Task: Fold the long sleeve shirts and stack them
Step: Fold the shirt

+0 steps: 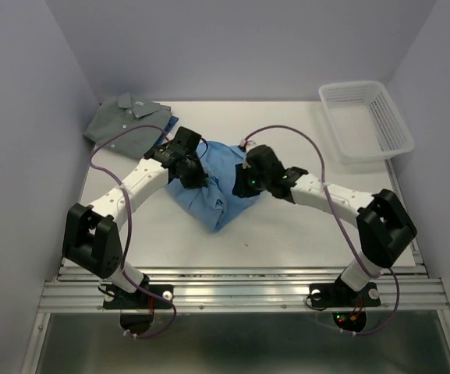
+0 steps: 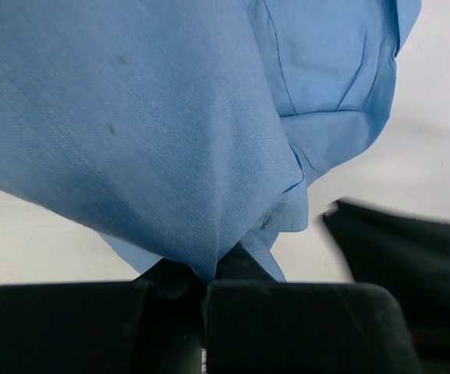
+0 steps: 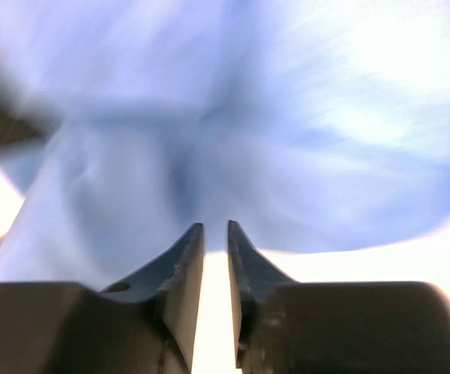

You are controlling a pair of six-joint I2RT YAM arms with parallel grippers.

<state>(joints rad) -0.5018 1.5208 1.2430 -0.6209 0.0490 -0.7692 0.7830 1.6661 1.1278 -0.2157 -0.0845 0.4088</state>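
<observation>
Grey-green shirt point(image 1: 127, 118) lies folded at 10 o'clock on the table point(image 1: 302, 234) and is judged the stack base. Left gripper point(image 2: 205, 273) is clamped on a bunch of the light blue shirt point(image 1: 218, 195), crumpled at table centre. Right gripper point(image 3: 215, 227), at the shirt's 2 o'clock, shows a narrow slit; a hold cannot be told through blur. Both edges should be lifted level and pulled taut before folding.
</observation>
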